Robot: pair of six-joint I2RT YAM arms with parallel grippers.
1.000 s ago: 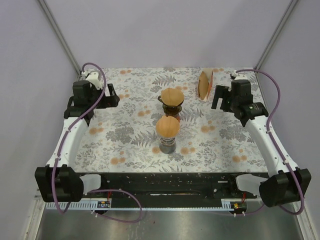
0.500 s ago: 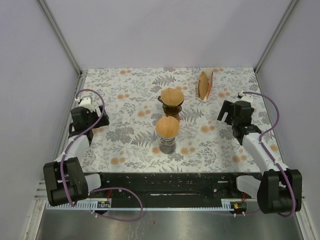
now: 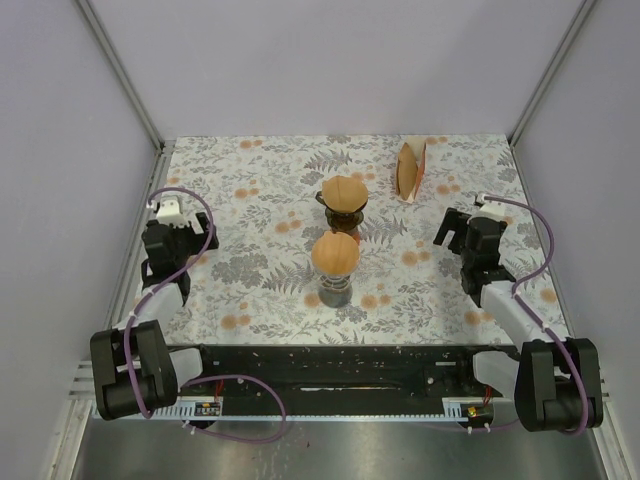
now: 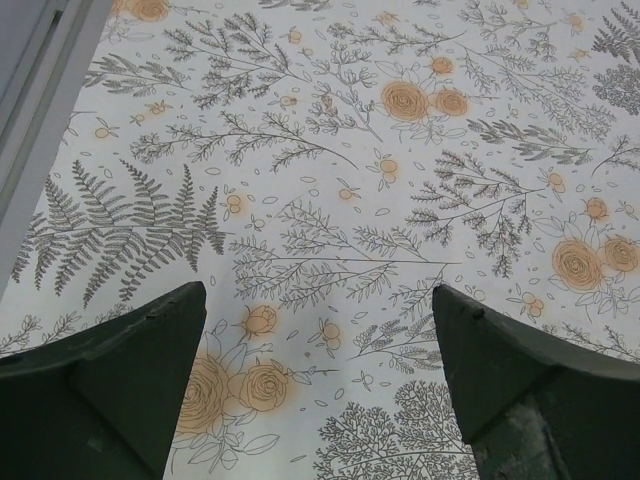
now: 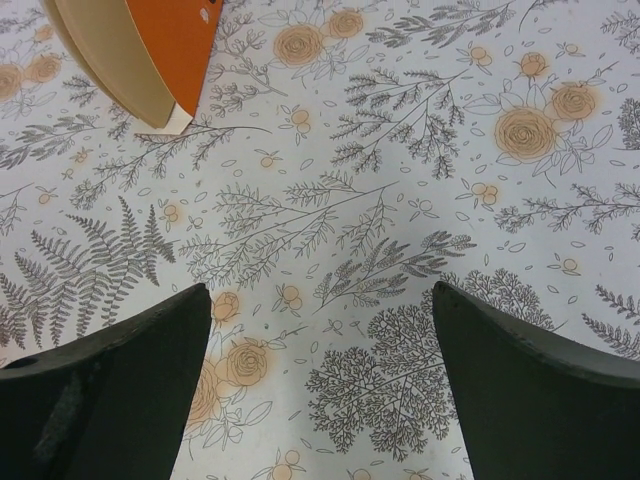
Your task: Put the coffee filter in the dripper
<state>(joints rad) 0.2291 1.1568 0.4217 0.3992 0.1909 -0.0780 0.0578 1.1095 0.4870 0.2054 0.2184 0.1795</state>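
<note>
A dark dripper stands mid-table with a brown coffee filter sitting in its top. A second brown filter sits in a dripper on a glass stand just nearer. An orange packet of beige filters stands at the back right; it also shows in the right wrist view. My left gripper is open and empty, low over the left side of the table. My right gripper is open and empty, low over the right side, short of the packet.
The floral tablecloth covers the table. Lilac walls with metal corner posts close it in on three sides. The table's left edge rail shows in the left wrist view. Purple cables loop off both arms.
Both arms have pulled back toward the near edge and folded down low over the table. Both grippers stay open and empty. The drippers and packet have not moved.
</note>
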